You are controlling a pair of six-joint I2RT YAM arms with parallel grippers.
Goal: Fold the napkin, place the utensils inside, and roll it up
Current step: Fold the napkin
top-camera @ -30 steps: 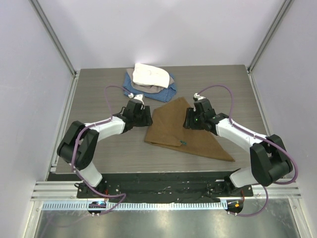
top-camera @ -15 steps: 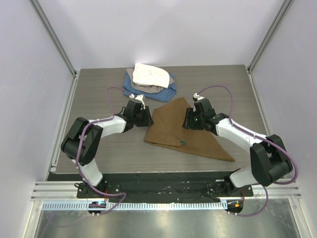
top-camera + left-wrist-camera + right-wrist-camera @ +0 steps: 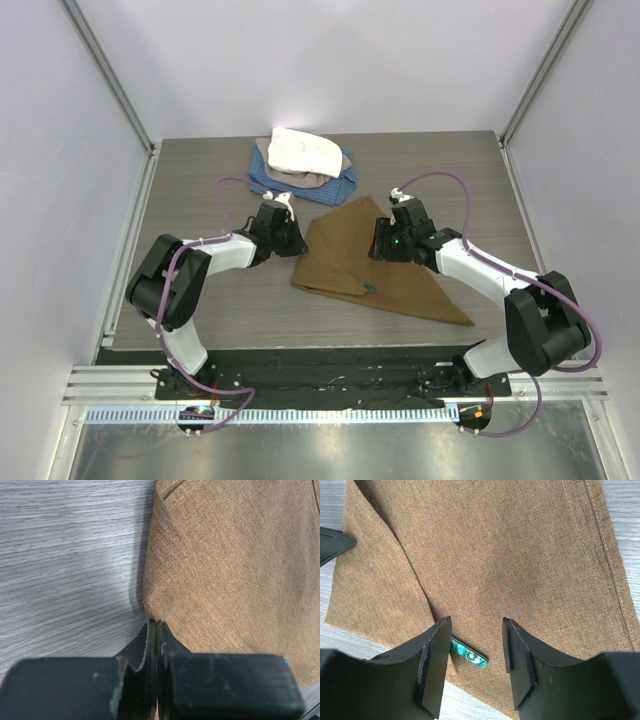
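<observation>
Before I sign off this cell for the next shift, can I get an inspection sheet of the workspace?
Surface: grey wood-grain table, no damage seen.
Job's things: napkin folded into a four-sided shape, lying flat; spoon mostly hidden, only a green handle end showing by its near edge.
Clutter: white cloth on blue cloth at the far edge.
Grippers: left gripper shut at the napkin's left edge; right gripper open above the napkin.
Cables: purple cables, one looping off each arm.
Surroundings: white walls, metal frame.
</observation>
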